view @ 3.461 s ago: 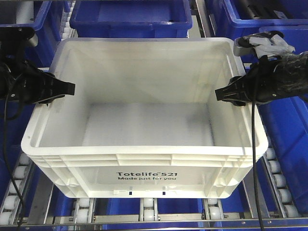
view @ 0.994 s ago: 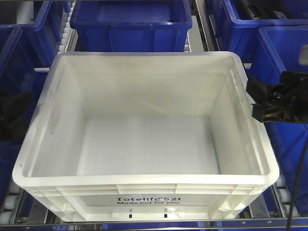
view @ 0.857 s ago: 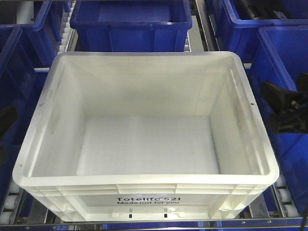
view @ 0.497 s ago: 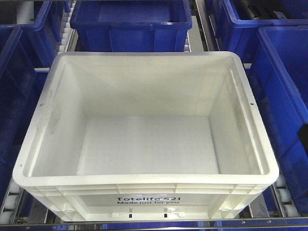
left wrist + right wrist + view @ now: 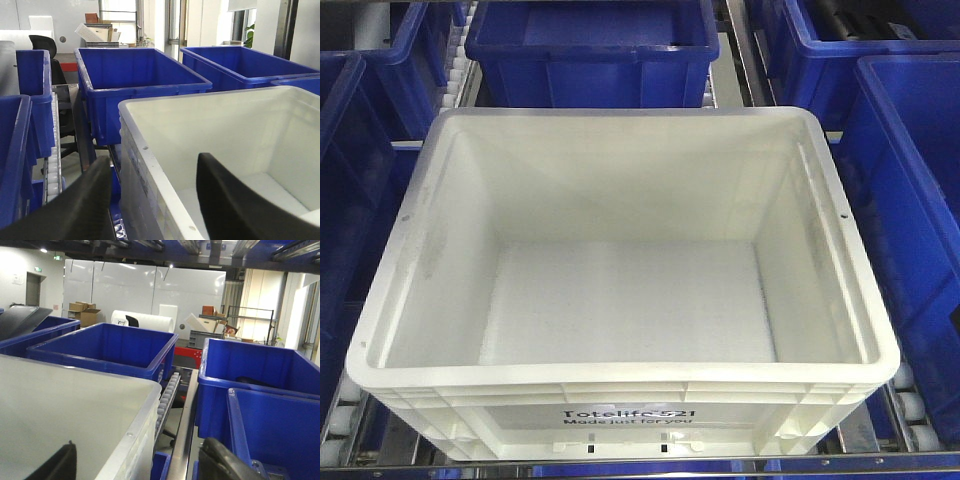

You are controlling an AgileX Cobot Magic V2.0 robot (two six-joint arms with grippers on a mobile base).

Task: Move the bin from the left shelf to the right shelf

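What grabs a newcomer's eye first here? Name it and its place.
The large white rectangular plastic tote printed "Totelife 521", open and empty, fills the middle of the front view on the roller shelf. Deep blue plastic bins ring it behind and on both sides. In the left wrist view, the left gripper is drawn back clear of the tote's left wall, jaws apart.

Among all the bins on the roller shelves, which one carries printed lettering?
The white bin in the middle: black "Totelife 521" print on its near wall. The blue bins around it show none.
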